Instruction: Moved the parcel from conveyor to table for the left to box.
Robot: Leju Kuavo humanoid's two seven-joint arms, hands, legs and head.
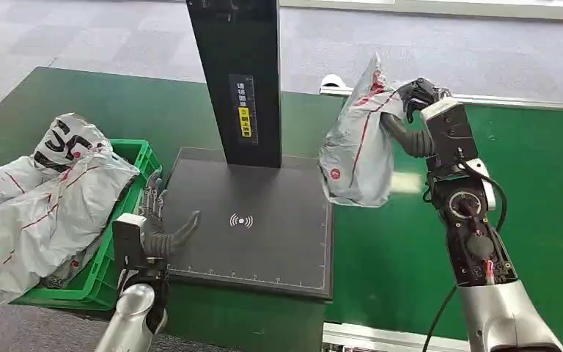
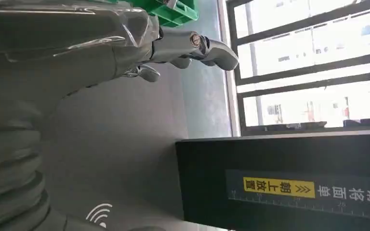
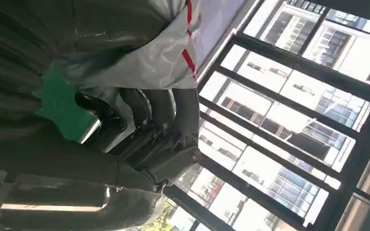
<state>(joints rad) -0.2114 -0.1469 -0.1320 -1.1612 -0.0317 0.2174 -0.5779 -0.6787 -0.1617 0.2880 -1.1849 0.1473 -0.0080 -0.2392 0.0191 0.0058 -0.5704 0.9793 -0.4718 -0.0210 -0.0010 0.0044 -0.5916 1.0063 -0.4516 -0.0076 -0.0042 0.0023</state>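
Parcel (image 1: 357, 150): grey-white plastic mailer bag, red stripe and round red logo, crinkled. Hangs upright, top corner gripped by the right hand (image 1: 416, 99), lifted off the green conveyor (image 1: 542, 191), just right of the dark scanner plate (image 1: 253, 227).

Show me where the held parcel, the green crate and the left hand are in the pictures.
held parcel (image 1: 357, 158): head view, on the grey bag's middle, hanging from the right hand (image 1: 419, 99).
green crate (image 1: 100, 273): head view, on its front right wall.
left hand (image 1: 160, 235): head view, on the palm over the black pad.
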